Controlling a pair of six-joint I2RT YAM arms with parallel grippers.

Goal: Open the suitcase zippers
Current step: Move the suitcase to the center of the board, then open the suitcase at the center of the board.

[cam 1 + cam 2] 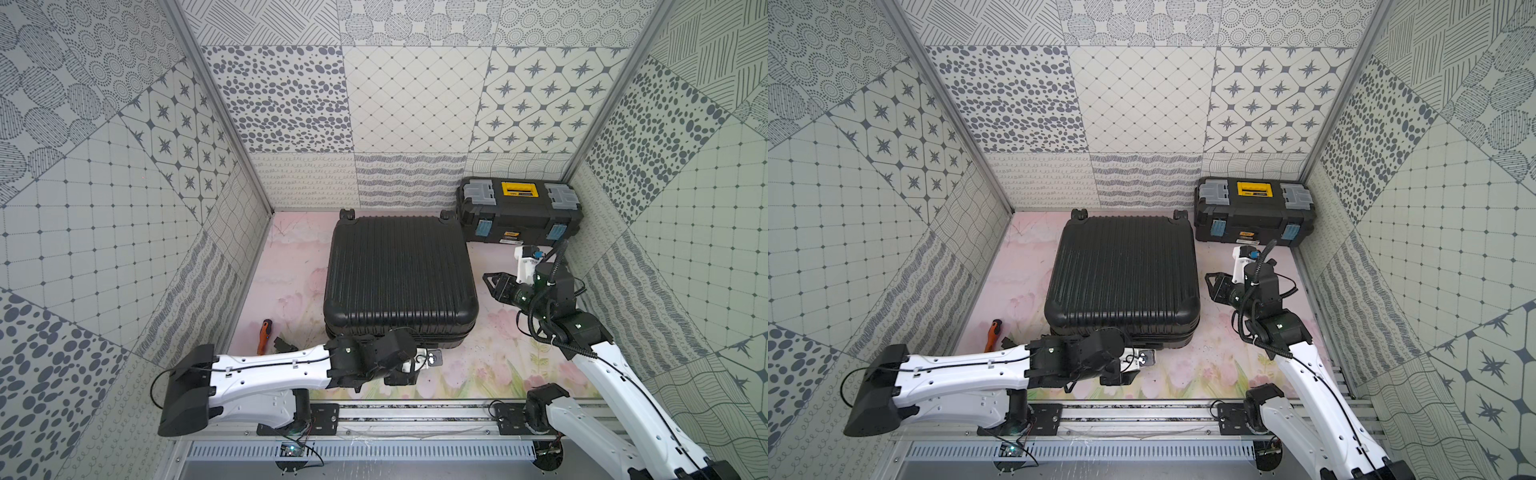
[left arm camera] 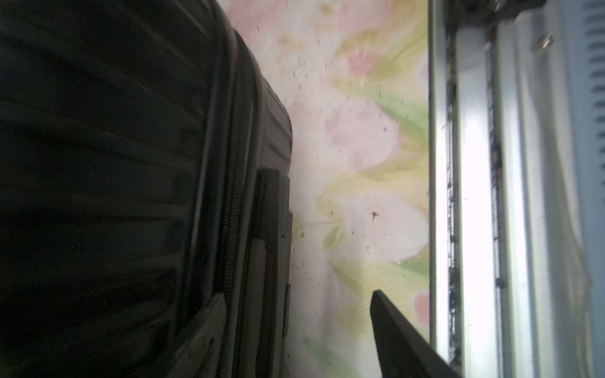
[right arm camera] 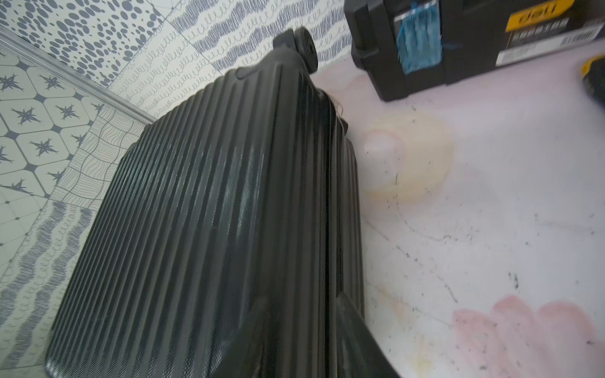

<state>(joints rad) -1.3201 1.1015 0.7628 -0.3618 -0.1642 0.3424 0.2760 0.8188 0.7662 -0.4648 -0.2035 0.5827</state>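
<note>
The black ribbed suitcase (image 1: pixel 399 274) (image 1: pixel 1121 274) lies flat and shut mid-floor, wheels toward the back wall. My left gripper (image 2: pixel 294 294) sits at its near front edge, open: one finger over the shell, the other over the floral mat, nothing between them. The wrist housing (image 1: pixel 386 349) hides it in both top views. The zippers' track (image 2: pixel 230 209) runs along the seam close to the shell-side finger. My right gripper (image 1: pixel 489 284) (image 1: pixel 1212 284) points at the suitcase's right side, a little off it. In the right wrist view its blurred fingers stand apart astride the seam (image 3: pixel 330 229). No pull shows.
A black toolbox (image 1: pixel 519 212) with yellow label stands at the back right, close behind the right arm. An orange-handled screwdriver (image 1: pixel 264 336) and a small black part (image 1: pixel 284 344) lie left of the left wrist. A metal rail (image 1: pixel 415 411) runs along the front. Patterned walls enclose the floor.
</note>
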